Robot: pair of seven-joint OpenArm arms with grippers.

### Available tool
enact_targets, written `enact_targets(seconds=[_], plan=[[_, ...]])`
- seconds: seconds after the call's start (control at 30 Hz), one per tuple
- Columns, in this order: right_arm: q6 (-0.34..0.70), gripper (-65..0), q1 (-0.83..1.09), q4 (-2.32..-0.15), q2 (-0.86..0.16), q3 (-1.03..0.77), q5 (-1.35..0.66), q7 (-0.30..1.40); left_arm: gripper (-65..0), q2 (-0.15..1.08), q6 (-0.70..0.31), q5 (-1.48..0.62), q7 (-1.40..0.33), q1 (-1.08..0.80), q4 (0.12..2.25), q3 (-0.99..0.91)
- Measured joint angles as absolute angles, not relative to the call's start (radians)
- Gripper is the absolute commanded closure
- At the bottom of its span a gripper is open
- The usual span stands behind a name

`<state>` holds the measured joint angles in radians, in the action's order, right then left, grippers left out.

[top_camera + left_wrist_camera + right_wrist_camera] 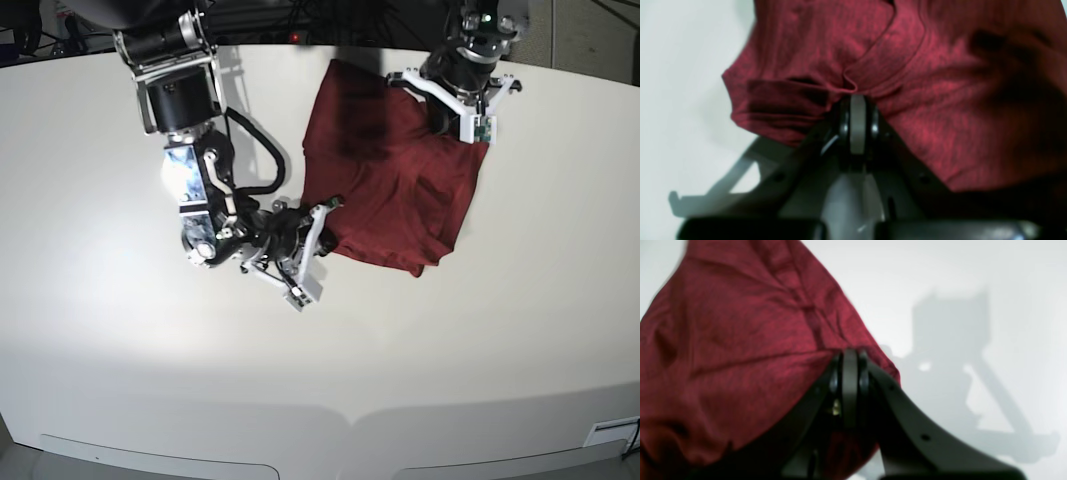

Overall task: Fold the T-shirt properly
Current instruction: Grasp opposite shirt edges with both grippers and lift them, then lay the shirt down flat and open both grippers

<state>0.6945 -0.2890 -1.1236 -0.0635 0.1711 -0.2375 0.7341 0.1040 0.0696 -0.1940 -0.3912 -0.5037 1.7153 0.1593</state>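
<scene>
Claws both clamped on plain T-shirt (395, 185): left (857, 96); right (850, 355); no lettering.

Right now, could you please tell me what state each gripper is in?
Left gripper: jaws shut on the T-shirt.
Right gripper: jaws shut on the T-shirt.

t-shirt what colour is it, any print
Dark red T-shirt, plain with no print visible; the base view shows it best.

One T-shirt (395, 185), two arms, one table (120, 350).
</scene>
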Motion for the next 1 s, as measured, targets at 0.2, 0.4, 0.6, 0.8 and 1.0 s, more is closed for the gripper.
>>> enact_targets(seconds=[0.2,0.4,0.6,0.8,1.0], plan=[[0.693,0.0,-0.192,-1.25,-0.179,0.171,-0.353,0.76,0.0,0.104,0.097,-0.124,-0.385,-0.364,1.617,0.159],[0.693,0.0,-0.076,-1.37,-0.244,0.17,-0.4,0.756,0.0,0.111,0.099,-0.115,-0.332,-0.213,1.464,0.158],[0.693,0.0,0.03,-1.436,-0.244,0.171,-0.403,0.68,0.0,0.112,0.104,-0.112,-0.341,-0.093,1.362,0.157],[0.693,0.0,0.088,-1.47,-0.244,0.17,-0.404,0.646,0.0,0.131,0.096,-0.117,-0.424,-0.033,1.355,0.159],[0.694,0.0,0.086,-1.47,-0.241,0.1,-0.402,0.636,0.0,0.176,-0.027,-0.121,-0.533,-0.045,1.438,0.158]])
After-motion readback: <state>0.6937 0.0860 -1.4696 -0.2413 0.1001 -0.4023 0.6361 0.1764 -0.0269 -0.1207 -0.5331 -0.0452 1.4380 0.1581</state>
